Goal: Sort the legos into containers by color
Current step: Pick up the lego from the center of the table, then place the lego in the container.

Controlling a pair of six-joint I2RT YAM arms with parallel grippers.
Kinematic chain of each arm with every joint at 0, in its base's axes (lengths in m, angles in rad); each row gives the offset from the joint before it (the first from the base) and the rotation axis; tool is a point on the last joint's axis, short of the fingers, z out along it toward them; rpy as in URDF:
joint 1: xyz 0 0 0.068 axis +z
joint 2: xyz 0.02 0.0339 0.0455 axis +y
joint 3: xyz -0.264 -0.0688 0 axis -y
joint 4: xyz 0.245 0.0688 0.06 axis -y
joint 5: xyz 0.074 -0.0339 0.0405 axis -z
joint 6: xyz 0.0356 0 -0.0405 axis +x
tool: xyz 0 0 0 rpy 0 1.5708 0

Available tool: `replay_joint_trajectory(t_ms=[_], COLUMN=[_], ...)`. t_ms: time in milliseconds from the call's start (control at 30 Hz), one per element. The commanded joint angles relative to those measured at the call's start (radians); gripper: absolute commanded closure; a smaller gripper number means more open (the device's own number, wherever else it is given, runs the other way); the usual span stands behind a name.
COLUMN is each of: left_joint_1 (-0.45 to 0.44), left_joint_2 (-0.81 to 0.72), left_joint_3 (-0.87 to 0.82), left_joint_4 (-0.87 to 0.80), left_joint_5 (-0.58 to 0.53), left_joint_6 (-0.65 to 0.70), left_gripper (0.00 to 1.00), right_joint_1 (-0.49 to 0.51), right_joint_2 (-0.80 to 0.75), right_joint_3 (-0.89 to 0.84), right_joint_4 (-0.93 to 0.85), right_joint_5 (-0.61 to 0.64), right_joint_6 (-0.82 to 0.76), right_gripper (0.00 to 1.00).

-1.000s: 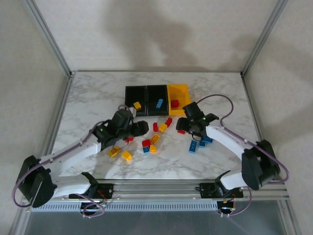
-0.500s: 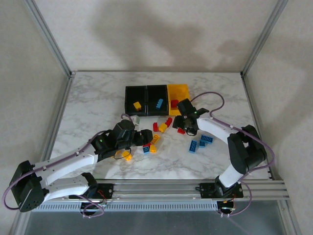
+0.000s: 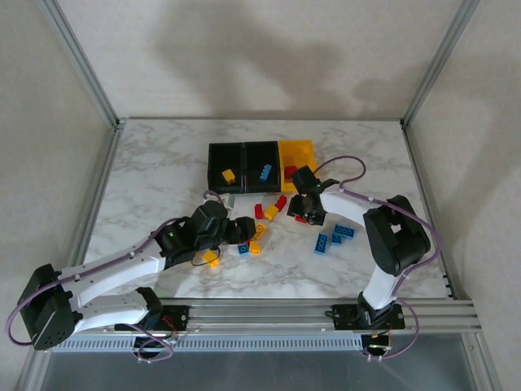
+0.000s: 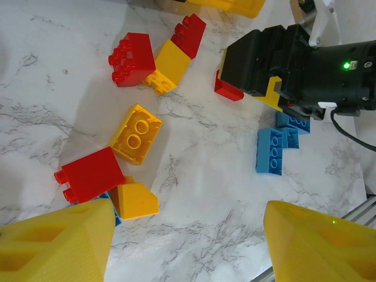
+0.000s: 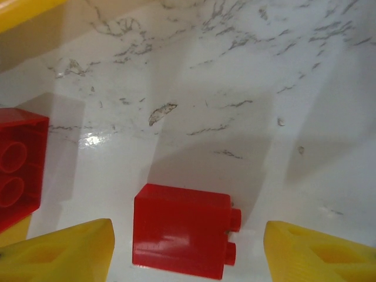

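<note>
1. The left gripper (image 3: 236, 230) is held open well above the marble table (image 3: 155, 179). Nothing is gripped. A broad red brick (image 4: 89, 174) and a yellow wedge (image 4: 134, 201) are seen just ahead of its fingers (image 4: 56, 241).
2. The containers are set in a row at the far side. A yellow brick (image 3: 229, 174) is held in the left black bin (image 3: 226, 147), a blue brick (image 3: 265, 172) in the middle black bin (image 3: 262, 145), and a binned red brick (image 3: 291, 171) in the yellow-orange bin (image 3: 303, 151).
3. The right gripper (image 5: 188, 252) is spread open around a small red brick (image 5: 182, 238) lying on the table, and neither finger is seen touching it.
4. Loose blue bricks (image 3: 334, 236) are found to its right.
</note>
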Motion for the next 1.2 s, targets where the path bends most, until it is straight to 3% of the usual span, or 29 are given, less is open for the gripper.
replay_joint_trajectory(t_ms=[0,300,500,633,1167], left_joint_1=[-0.008,-0.01,-0.01,-0.01,-0.012], left_joint_2=[0.01,0.021,0.019,0.041,0.033], left_joint_3=[0.006,0.007,0.022,0.04,0.047], left_joint_4=[0.007,0.014,0.021,0.032,0.003], left_joint_5=[-0.028,-0.042,-0.083,-0.077,-0.096], left_joint_6=[-0.014,-0.026,-0.051,-0.058,-0.075], left_gripper=[0.33,0.33,0.33,0.33,0.33], right_joint_1=[-0.006,-0.008,-0.012,-0.045,-0.168], right_joint_2=[0.023,0.01,-0.063,-0.033,0.423], right_joint_3=[0.007,0.031,0.14,0.26,0.839], right_joint_4=[0.023,0.0,-0.075,-0.106,-0.224], right_joint_5=[-0.027,-0.007,0.044,0.047,0.013], right_joint_6=[0.013,-0.03,-0.079,-0.114,-0.17], right_gripper=[0.35,0.65,0.66,0.65,0.63])
